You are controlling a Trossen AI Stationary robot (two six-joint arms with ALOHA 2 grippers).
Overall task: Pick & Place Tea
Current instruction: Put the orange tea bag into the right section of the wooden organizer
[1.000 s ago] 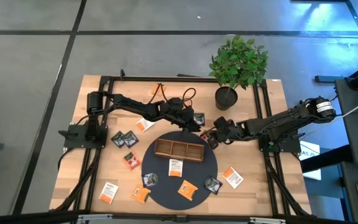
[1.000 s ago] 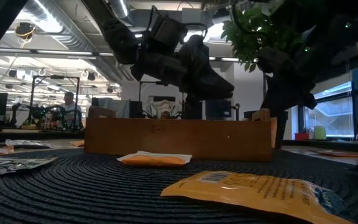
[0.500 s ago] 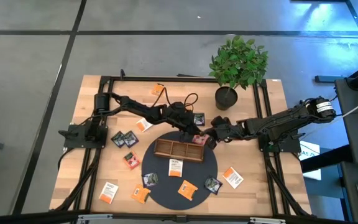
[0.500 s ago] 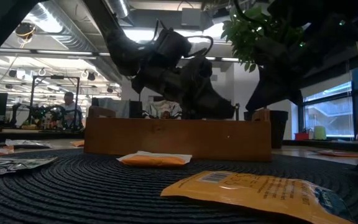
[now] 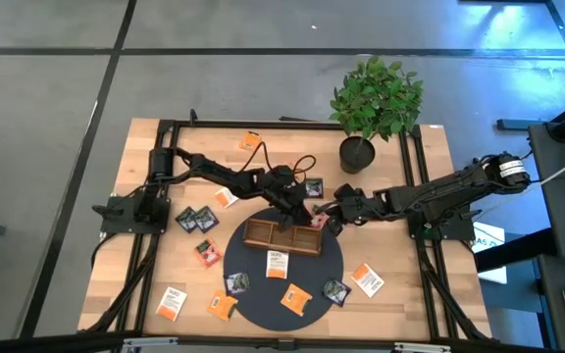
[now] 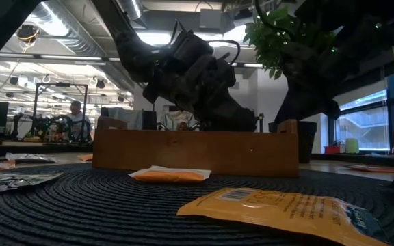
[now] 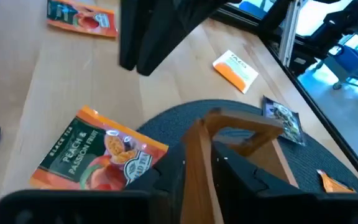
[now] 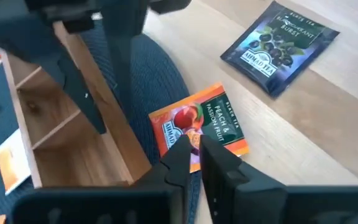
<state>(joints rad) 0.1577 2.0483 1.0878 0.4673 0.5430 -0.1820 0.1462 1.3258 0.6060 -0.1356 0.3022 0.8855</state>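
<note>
High view. Wooden tray, three compartments, on a round dark mat at table centre. Left gripper over the tray's 1 o'clock corner; right gripper just beside it at 3 o'clock. An orange peach sachet lies between them at the mat's edge. Loose sachets: two on the mat at 6 o'clock of the tray, dark ones at 9 o'clock on bare wood, orange ones at 7 and 4 o'clock. Potted plant at 1 o'clock.

Low view. Tray wall seen side-on, both arms as dark masses behind it; an orange sachet flat on the mat in front. Jaw states not legible here.

Left wrist view. Left fingers straddle the tray's end wall, partly spread, nothing held. The peach sachet lies just outside the tray.

Right wrist view. Right fingers nearly together, tips above the peach sachet, clear of it; nothing held. A dark blackcurrant sachet lies apart on the wood.

Step, by judgement: picking the peach sachet beside the tray. The next move calls for a sure pinch on its edge, a lift clear of the tray wall, and release over a compartment, with the left arm kept clear.
</note>
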